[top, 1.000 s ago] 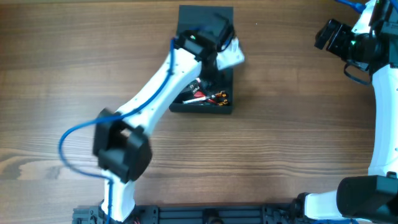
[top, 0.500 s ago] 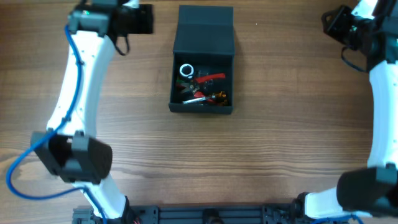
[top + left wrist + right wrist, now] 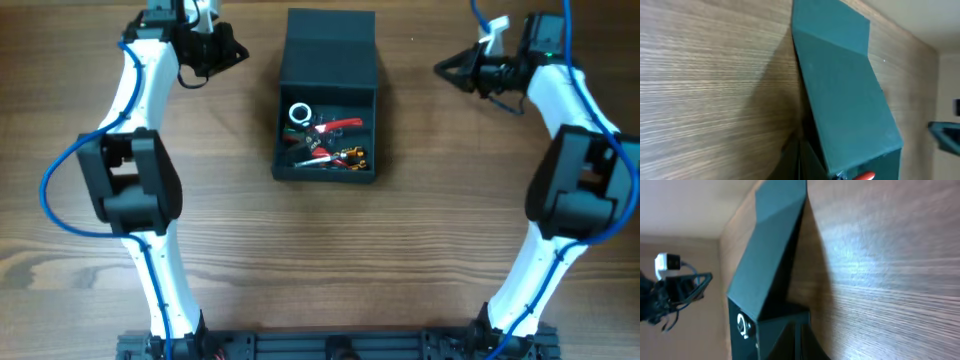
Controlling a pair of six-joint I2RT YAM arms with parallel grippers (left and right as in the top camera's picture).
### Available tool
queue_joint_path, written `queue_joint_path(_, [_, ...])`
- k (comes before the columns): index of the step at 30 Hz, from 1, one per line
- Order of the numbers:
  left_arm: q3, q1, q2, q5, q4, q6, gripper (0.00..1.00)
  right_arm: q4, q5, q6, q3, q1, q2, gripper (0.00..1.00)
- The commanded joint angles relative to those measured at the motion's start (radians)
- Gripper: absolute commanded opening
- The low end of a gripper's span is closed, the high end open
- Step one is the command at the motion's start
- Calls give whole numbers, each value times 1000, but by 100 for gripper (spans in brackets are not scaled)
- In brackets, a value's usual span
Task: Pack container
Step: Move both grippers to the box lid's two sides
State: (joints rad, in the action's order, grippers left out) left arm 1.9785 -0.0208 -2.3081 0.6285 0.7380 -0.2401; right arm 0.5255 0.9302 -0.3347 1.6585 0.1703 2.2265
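Observation:
The dark teal-black container stands at the back middle of the table, its hinged lid folded back. Inside lie a white ring, a red-handled tool and small orange-tipped tools. My left gripper is shut and empty, a little left of the lid and pointing at it. My right gripper is shut and empty, right of the container and pointing at it. The left wrist view shows the lid beyond my closed gripper. The right wrist view shows the container past my closed gripper.
Bare wooden tabletop surrounds the container. Both arms rise from their bases at the near edge and arch up the left side and right side of the table.
My left arm has moved back from over the container and swung to its left. My right arm has come in toward the container. Both grippers have shut.

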Motion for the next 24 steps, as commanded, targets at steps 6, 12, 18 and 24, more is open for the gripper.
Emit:
queue_joint_path(6, [-1, 13, -157, 71, -55, -158, 4, -43, 40, 53, -5, -102, 108, 4])
queue_joint_path(12, [-1, 60, -195, 71, -130, -173, 4, -117, -64, 67, -5, -187, 123, 4])
queue_joint_path(18, [-1, 94, -195, 115, -214, -188, 4, -233, -89, 11, -5, -242, 174, 4])
queue_joint_path(24, [-1, 91, -194, 219, -321, -189, 4, -409, -7, 10, -5, -244, 186, 4])
